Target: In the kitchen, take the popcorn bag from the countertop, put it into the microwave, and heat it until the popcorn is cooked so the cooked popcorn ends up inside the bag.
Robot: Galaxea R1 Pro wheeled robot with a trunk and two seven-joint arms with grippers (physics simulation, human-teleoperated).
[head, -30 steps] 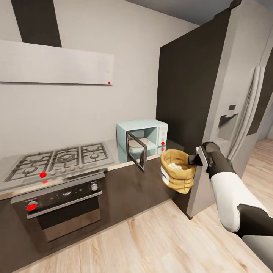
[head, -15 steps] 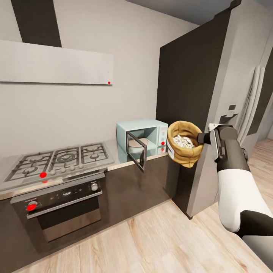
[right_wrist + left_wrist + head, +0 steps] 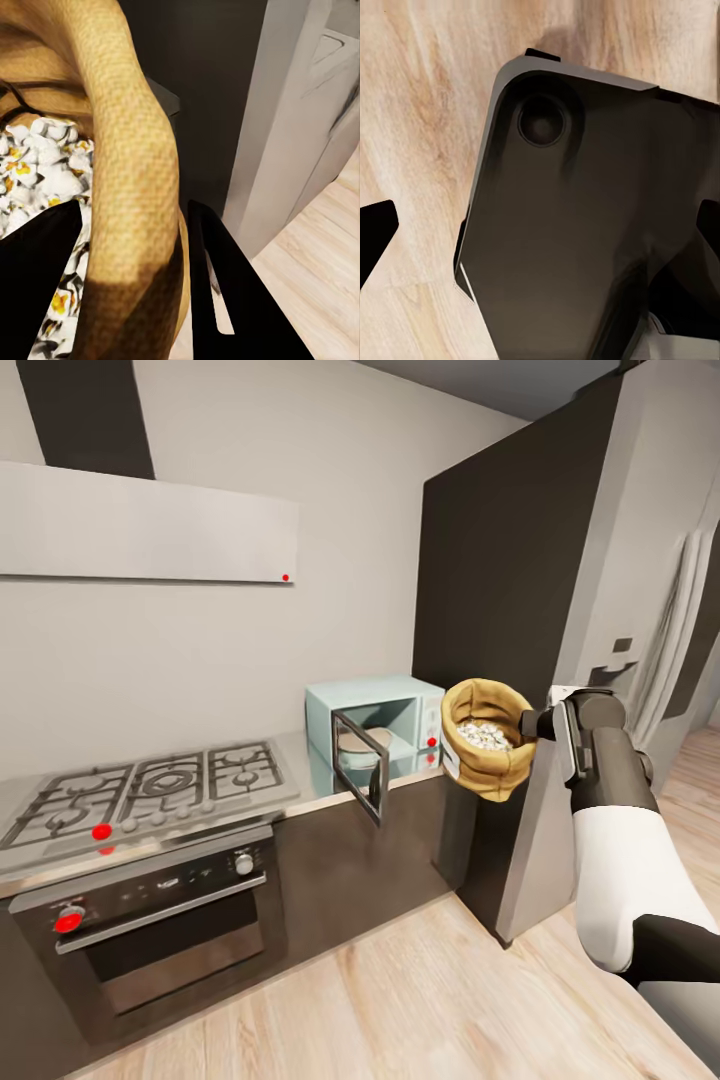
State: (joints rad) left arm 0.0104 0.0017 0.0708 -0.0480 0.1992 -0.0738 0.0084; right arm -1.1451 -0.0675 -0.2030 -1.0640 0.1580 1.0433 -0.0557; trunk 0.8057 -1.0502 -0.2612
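The popcorn bag (image 3: 487, 748) hangs in the air right of centre in my head view, tilted with its mouth toward me, pale popcorn (image 3: 484, 736) showing inside. My right gripper (image 3: 534, 723) has its jaws clamped on the bag's rolled rim. Just left of the bag, the microwave (image 3: 375, 728) sits on the counter (image 3: 320, 778) with its door (image 3: 358, 764) swung open. My left jaws stand open and empty.
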